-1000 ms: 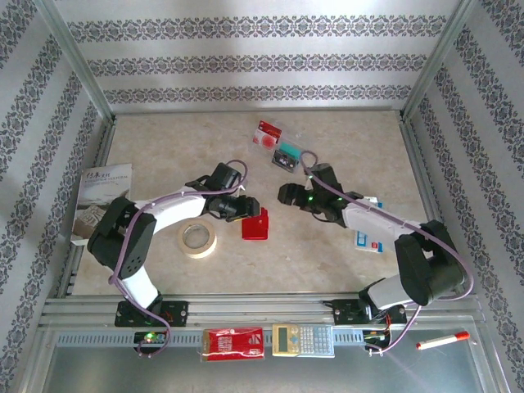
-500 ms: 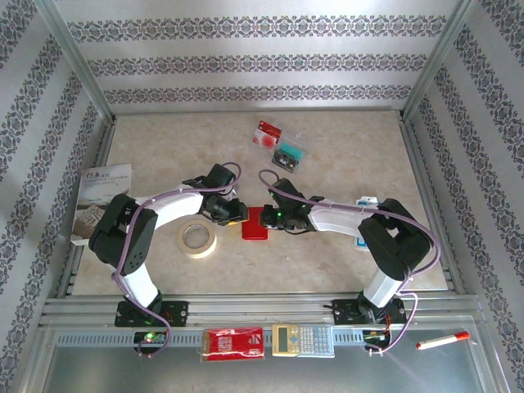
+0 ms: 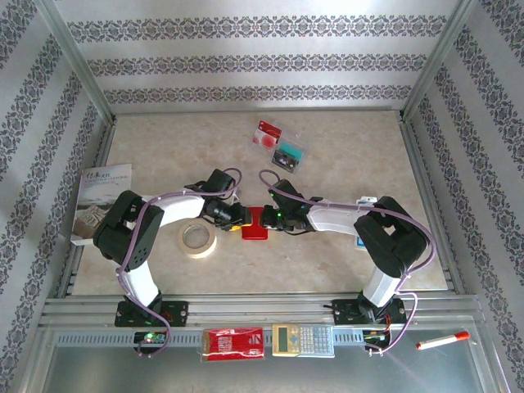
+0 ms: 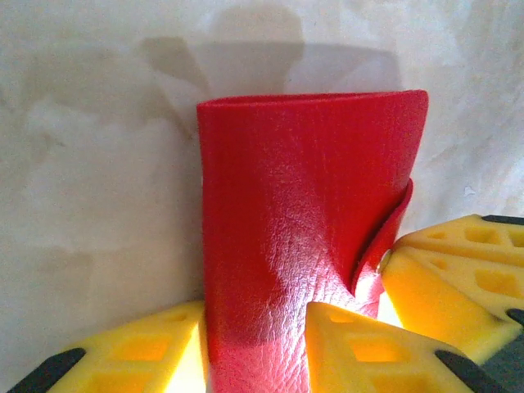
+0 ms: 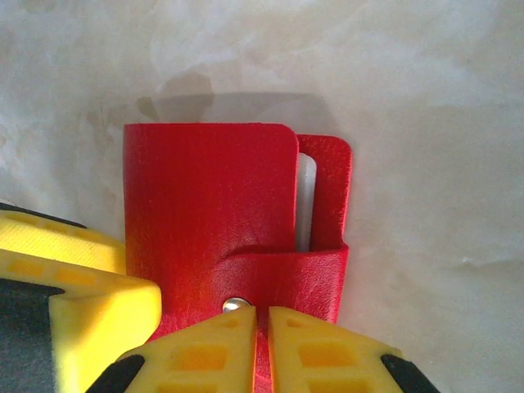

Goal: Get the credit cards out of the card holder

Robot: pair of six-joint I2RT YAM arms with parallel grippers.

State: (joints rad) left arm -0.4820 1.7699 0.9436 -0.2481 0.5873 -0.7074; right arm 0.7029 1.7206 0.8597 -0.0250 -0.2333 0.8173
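Red card holder (image 3: 255, 223), snapped closed mid-surface (image 3: 344, 155), is straddled by left claw (image 3: 238, 219) and clenched by right claw (image 3: 271, 219), which pinches its strap (image 5: 282, 274); opening step, next likely peel strap off snap.

Two small packages (image 3: 268, 133) sit at upper centre. One card holder (image 3: 255, 223), one tape roll (image 3: 197, 238), one calculator (image 3: 303, 340), one marker (image 3: 442, 340).

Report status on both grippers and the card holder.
Left gripper part open around card holder. Right gripper shut on its snap flap. Holder closed. Nothing blocking.
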